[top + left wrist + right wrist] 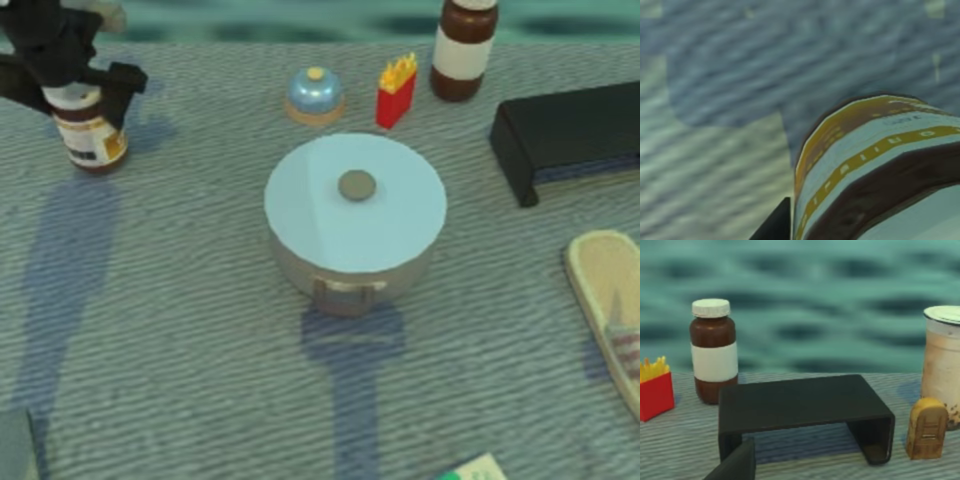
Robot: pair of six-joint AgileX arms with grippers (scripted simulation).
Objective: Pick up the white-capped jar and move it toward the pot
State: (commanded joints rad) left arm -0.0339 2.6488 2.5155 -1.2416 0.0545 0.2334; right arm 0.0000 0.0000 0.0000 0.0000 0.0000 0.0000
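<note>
Between left gripper (78, 88) jaws, white-capped jar (88, 130)

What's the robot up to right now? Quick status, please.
Left gripper clamped around small dark-brown white-capped jar at table's far left. Right arm out of top view. Large grey pot with pale-blue lid sits centre; nothing on the table between them.

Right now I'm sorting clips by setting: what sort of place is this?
Probably a rendered tabletop test scene, not a real room: unrelated props share one textured table: the pot, a fries carton and a slipper. The left tool sits at the white-capped jar.
</note>
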